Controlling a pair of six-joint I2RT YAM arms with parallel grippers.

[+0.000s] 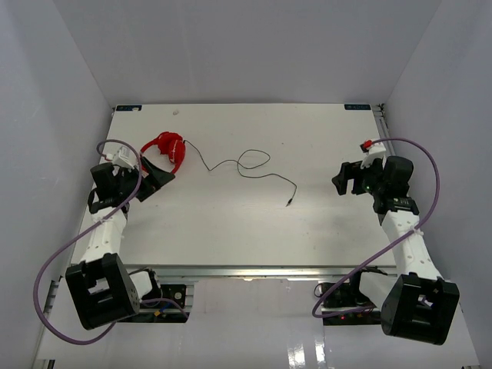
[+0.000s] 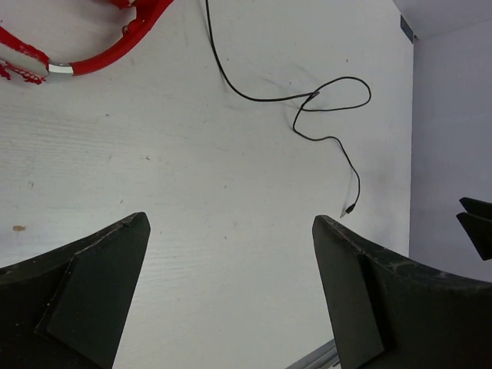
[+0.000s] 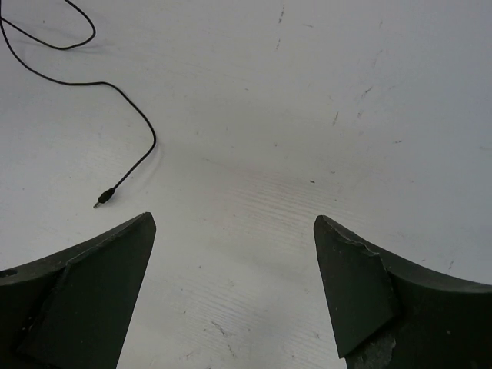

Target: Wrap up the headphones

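Left fingers (image 2: 84, 300) hang spread and empty beside the red headphones (image 1: 165, 150) near the far left corner of the bench (image 1: 231, 238), likely to steady them; right fingers (image 3: 77, 307), equally spread, face the plug (image 3: 105, 197) of the cord (image 3: 154, 138) that trails toward mid-bench, ready to gather it.

We hold our left arm (image 1: 104, 231) folded up from its base with the wrist turned inward, and the left gripper (image 2: 231, 221) stands spread wide, its dark jaws well apart. Our right arm (image 1: 407, 234) mirrors that pose on the other side. The right gripper (image 3: 234, 219) points inward too, jaws likewise parted and clasping nothing.
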